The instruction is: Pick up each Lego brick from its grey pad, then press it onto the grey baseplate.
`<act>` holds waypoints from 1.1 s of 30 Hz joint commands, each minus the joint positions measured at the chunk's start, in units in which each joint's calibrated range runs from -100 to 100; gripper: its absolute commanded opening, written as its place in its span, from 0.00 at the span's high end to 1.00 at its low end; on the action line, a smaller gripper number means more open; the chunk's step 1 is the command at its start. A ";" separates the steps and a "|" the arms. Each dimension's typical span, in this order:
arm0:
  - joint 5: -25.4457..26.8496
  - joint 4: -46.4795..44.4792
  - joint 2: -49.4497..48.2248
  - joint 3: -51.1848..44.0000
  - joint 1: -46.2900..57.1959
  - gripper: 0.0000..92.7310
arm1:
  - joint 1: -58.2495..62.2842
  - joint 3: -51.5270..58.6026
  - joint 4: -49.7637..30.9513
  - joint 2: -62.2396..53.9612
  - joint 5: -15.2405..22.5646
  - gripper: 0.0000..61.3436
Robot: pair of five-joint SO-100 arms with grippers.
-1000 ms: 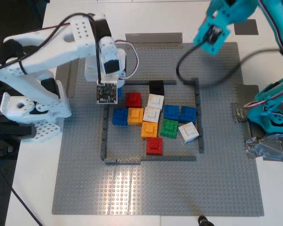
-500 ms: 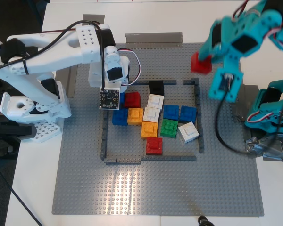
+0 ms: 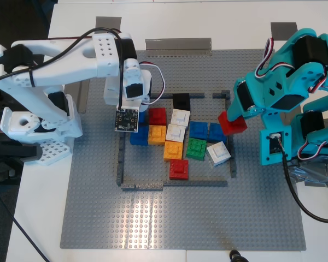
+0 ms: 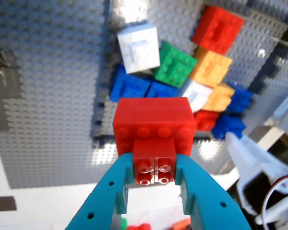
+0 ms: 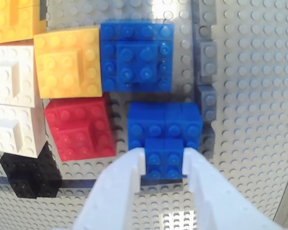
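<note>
My first gripper (image 3: 231, 123), teal, is shut on the red Lego brick (image 4: 153, 123) and holds it over the thin wall strip on the exterior view's right of the brick cluster. My second gripper (image 5: 164, 160), white, is shut on the blue Lego brick (image 5: 164, 128) and holds it low over the grey baseplate (image 3: 153, 218), beside a red brick (image 3: 157, 115) in the cluster. In the exterior view its camera module hides most of that blue brick. Two grey pads (image 3: 283, 28) (image 3: 108, 22) lie bare at the back corners.
Several coloured bricks (image 3: 177, 142) sit packed inside a frame of thin dark grey wall strips (image 3: 175, 184). A long grey strip (image 3: 178, 45) lies along the back edge. Crumpled grey tape (image 3: 311, 170) holds the teal arm's base. The white arm's base (image 3: 33, 123) stands on the exterior view's left.
My first gripper has swung down from the back right with the red brick to the cluster's right wall. My second gripper has shifted slightly toward the cluster.
</note>
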 commanded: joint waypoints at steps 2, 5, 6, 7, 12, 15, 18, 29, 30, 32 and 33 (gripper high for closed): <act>-2.44 0.52 2.75 -1.03 -6.45 1.00 | -0.07 -5.58 0.76 -1.34 0.25 1.00; -4.89 -0.21 6.62 -1.21 -10.58 1.00 | 0.00 -5.49 0.43 -1.25 0.35 1.00; -5.76 -1.35 7.90 -1.21 -12.25 1.00 | 0.08 -5.31 0.19 -1.17 0.45 1.00; -7.47 -3.55 9.88 -1.21 -14.79 1.00 | 0.29 -4.95 -0.22 -1.08 0.59 1.00; -13.33 -8.43 14.86 -1.21 -19.14 1.00 | 1.60 -2.33 -2.50 -0.39 1.23 1.00; -15.83 -9.08 17.35 -1.21 -19.14 1.00 | 2.32 -0.53 -4.37 -0.31 1.62 1.00; -17.05 -8.59 20.09 -1.12 -18.56 1.00 | 2.76 1.10 -6.08 -0.22 2.01 1.00; -18.41 -10.46 26.79 -2.57 -14.64 1.00 | 3.63 2.27 -9.09 -0.39 3.18 1.00; -18.41 -11.03 27.13 -2.93 -13.99 1.00 | 3.56 2.27 -9.17 -0.39 3.33 1.00; -18.37 -11.85 27.99 -3.74 -13.19 1.00 | 3.41 2.36 -9.33 -0.31 3.62 1.00; -18.27 -11.85 28.25 -4.19 -13.05 1.00 | 3.41 2.54 -9.41 -0.31 3.91 0.99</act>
